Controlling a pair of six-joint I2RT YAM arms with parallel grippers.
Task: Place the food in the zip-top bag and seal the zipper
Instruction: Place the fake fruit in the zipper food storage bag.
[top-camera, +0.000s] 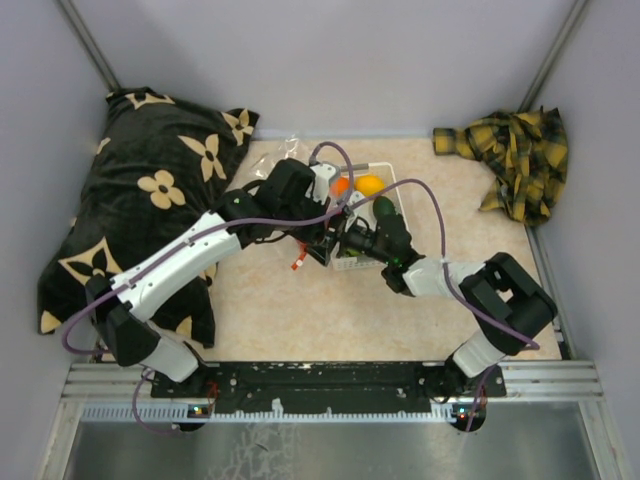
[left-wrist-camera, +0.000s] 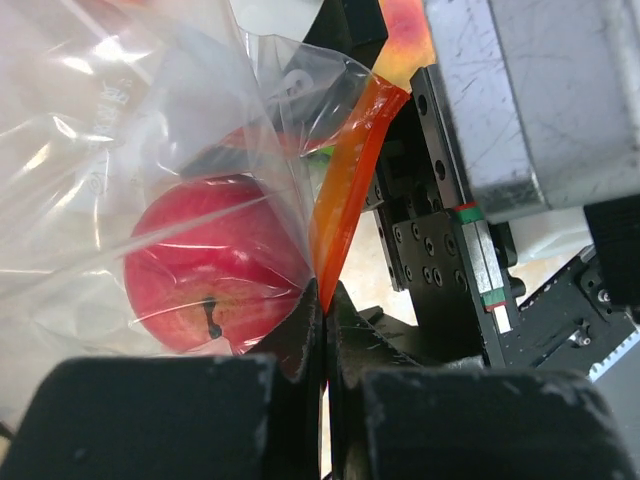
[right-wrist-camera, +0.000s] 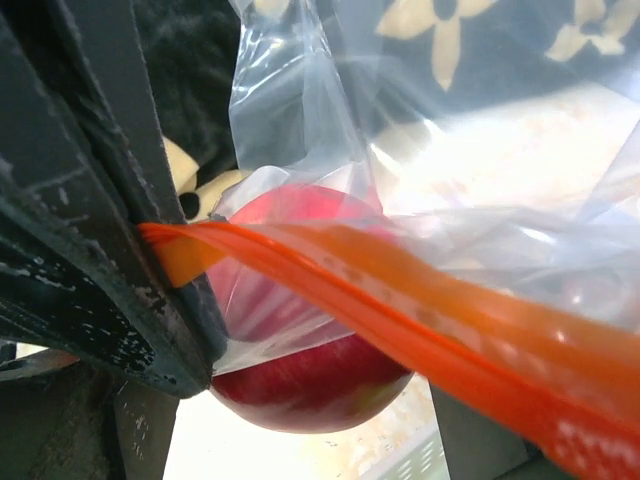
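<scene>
**Left wrist view.** Left gripper (left-wrist-camera: 322, 325) clamped shut on the zipper (left-wrist-camera: 345, 190), at the edge of the zip-top bag (left-wrist-camera: 110, 120). Apple (left-wrist-camera: 210, 265) inside the film, pressed up just beside the fingertips. Right gripper (left-wrist-camera: 415, 200) crowding in from the right, opening not readable. Sliver of peach (left-wrist-camera: 405, 25) at the top edge, half hidden. Likely step: holding the bag's mouth for more loading. Keep the pinch on the stiff strip, never on the film alone. Guard against the apple's weight dragging the strip out.

**Right wrist view.** Zipper running from dark scuffed fingers (right-wrist-camera: 90, 220) at the left edge down to the lower right, apple behind it through the film. Ownership of those fingers unclear, hence no verdict on the right gripper. Before any closing move, free the strip of bunched film and approach slowly, given so little room.

**Top view.** Both grippers nose to nose over the surface (top-camera: 300, 320), hard against the white basket (top-camera: 393, 172). Peach (top-camera: 341, 186) and lemon (top-camera: 369, 184) in the basket, so sealing premature by this judgement. Obstacles: basket wall, partner arm, looping purple cables (top-camera: 438, 220). Flowered pillow (top-camera: 150, 190) right beside the bag, plaid cloth (top-camera: 520, 160) well apart from the work.
</scene>
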